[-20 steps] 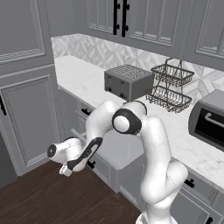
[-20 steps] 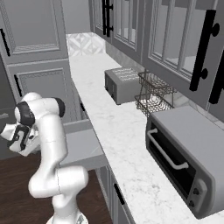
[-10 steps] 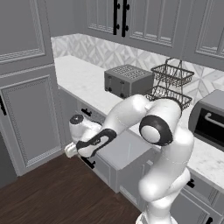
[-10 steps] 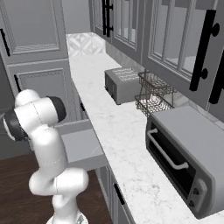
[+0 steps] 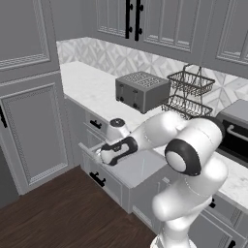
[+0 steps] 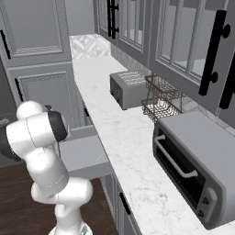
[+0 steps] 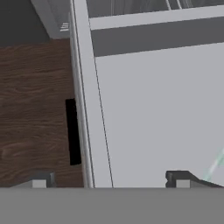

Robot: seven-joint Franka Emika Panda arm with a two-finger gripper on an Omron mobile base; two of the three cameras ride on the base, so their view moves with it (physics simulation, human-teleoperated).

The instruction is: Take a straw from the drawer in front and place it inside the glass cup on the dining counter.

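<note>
The drawer (image 5: 138,167) stands pulled out below the kitchen counter, its pale-grey inside (image 7: 153,109) bare apart from a thin pale-green straw (image 7: 215,165) at the right edge of the hand view. The black bar handle (image 7: 73,131) sits on the drawer front. My gripper (image 5: 104,155) hovers over the drawer's front left corner. In the hand view the gripper (image 7: 111,181) is open and holds nothing, with one fingertip (image 7: 39,181) over the wood floor and the other over the drawer's inside. The glass cup and the dining counter are out of view.
A toaster (image 5: 140,89), a wire basket rack (image 5: 188,94) and a toaster oven (image 6: 197,160) stand on the marble kitchen counter (image 6: 128,137) behind the drawer. Tall grey cabinet doors (image 5: 34,126) close off the left. Dark wood floor (image 5: 53,213) lies in front.
My arm has swung right and up from beside the drawer front to above the drawer's front corner. The jaws have spread a little wider.
</note>
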